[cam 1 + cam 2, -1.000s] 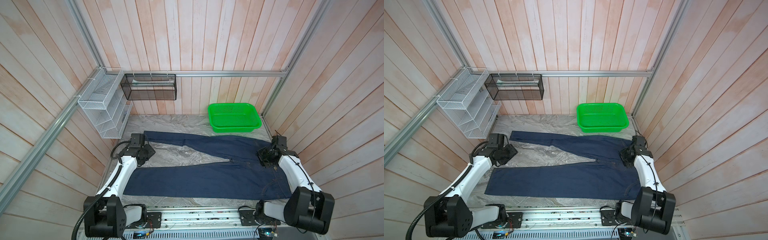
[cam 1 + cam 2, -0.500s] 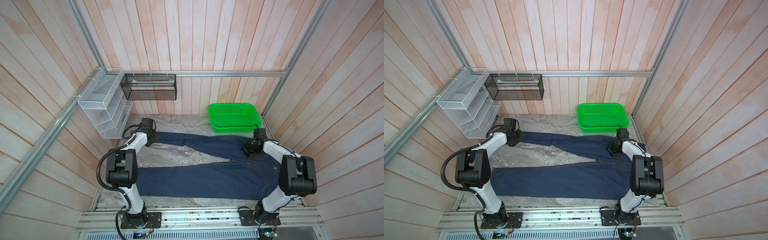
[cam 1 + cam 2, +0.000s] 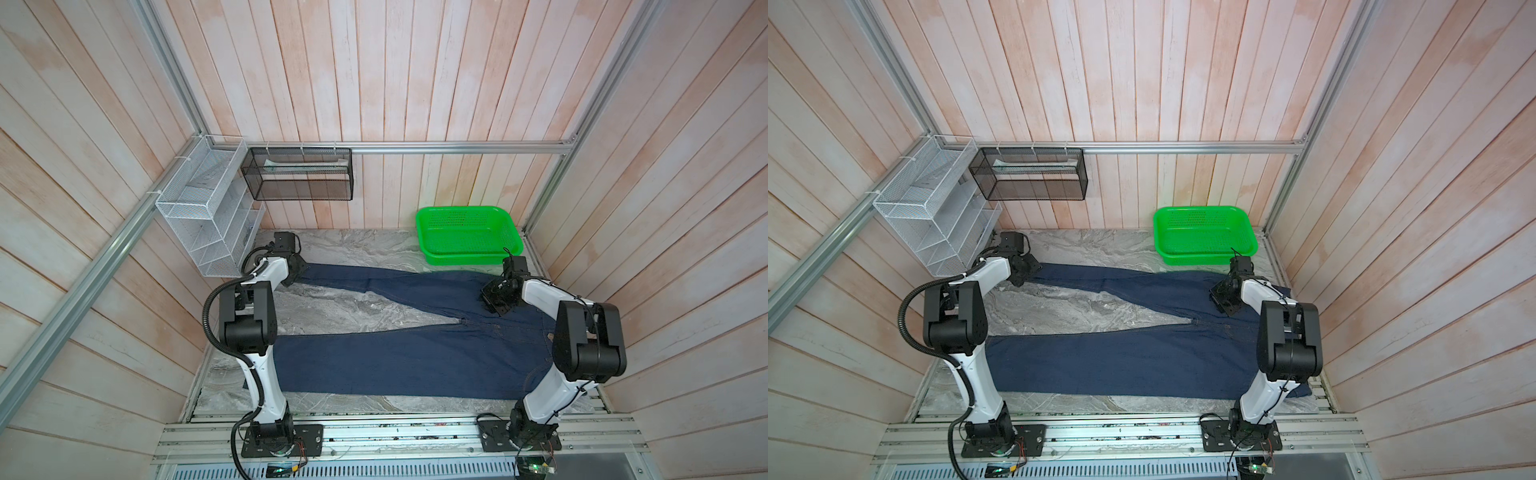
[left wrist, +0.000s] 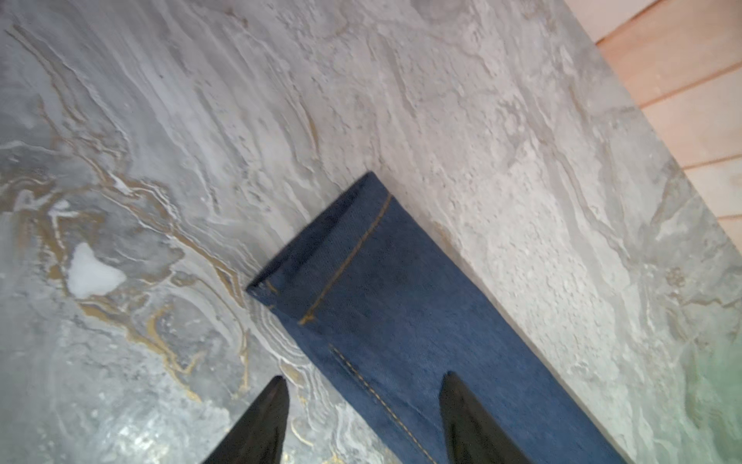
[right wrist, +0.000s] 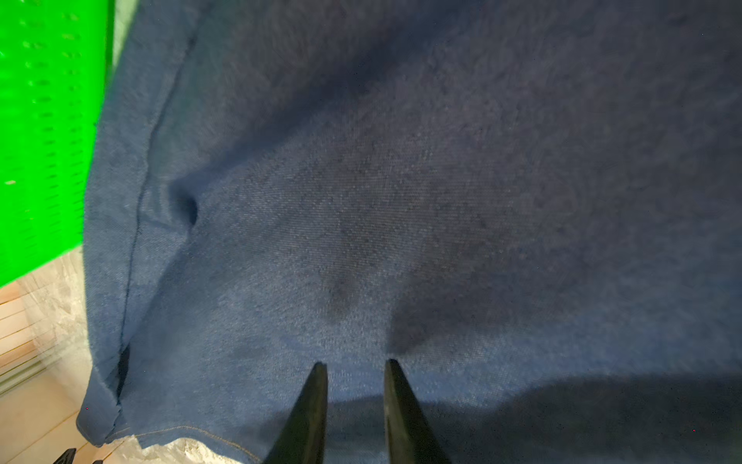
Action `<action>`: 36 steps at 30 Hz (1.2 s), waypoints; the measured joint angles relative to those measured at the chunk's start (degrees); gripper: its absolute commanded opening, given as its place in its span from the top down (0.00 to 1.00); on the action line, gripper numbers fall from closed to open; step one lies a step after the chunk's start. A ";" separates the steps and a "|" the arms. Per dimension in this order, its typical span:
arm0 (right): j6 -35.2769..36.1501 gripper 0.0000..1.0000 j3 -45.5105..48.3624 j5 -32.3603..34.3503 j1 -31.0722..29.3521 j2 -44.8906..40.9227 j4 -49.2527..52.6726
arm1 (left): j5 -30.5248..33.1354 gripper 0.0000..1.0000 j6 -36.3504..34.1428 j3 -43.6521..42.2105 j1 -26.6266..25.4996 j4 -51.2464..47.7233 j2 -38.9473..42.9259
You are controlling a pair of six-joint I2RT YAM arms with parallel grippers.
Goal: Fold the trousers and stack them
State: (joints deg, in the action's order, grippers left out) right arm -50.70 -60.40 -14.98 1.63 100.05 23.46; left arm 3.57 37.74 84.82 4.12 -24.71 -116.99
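The dark navy denim trousers [image 3: 395, 361] with tan stitching are spread flat on the grey marbled surface [image 3: 332, 307], waist to the right, legs parted leftward. Near the far leg's hem the left fingers [image 4: 265, 413] are held released, astride its edge. The right fingers [image 5: 309, 401] are set narrowly apart over the far hip; whether cloth is grasped cannot be told. Just beyond stands a green perforated plastic basket [image 3: 465, 258].

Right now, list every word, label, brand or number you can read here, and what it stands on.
None can be read.
Jeans: only tan stitching, no label in view.
Green basket: no print.
Small lit circuit board on the front rail: too small to read.
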 measured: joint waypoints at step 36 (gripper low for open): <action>0.07 0.76 -1.60 -0.31 -0.48 2.19 -0.55 | -6.29 0.55 5.49 8.48 0.59 -0.15 -6.75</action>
State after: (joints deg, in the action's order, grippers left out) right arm -50.63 -62.00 -15.29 1.15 102.24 22.92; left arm -2.72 43.22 93.30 4.71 -24.86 -123.74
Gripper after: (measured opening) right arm 0.241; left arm 0.453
